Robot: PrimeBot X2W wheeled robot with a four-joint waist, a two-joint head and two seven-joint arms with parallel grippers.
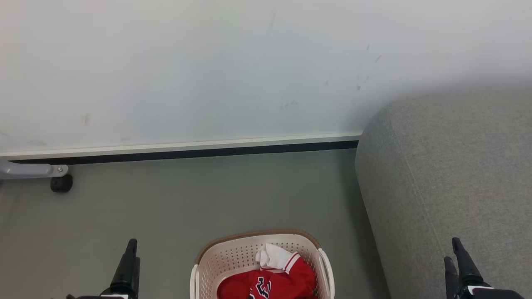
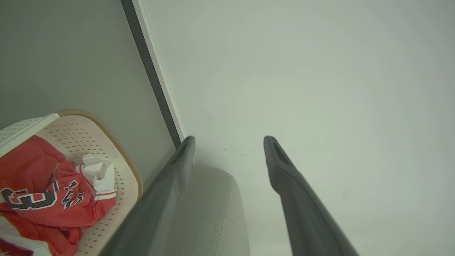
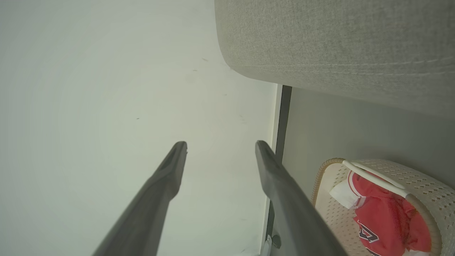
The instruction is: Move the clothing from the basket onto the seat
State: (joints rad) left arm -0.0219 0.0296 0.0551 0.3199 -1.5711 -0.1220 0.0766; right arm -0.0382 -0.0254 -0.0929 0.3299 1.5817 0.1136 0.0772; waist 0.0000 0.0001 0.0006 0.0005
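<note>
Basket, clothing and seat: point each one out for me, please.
basket (image 1: 232,255), head view, on its perforated inner wall.
clothing (image 1: 286,282), head view, on the red fabric beside the letters.
seat (image 1: 449,174), head view, on its grey upholstered top.

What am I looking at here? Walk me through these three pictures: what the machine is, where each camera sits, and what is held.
This is a wheeled robot with two arms, each ending in a gripper with two long dark fingers. The head view looks down at the floor: the left gripper is at lower left, the right gripper at lower right. The other two cameras sit on the wrists and look along each gripper's fingers. On the floor stands the basket holding the clothing, red with white trim. To its right is the grey seat. Both grippers are open and hold nothing, so the clothing has not yet been moved.
</note>
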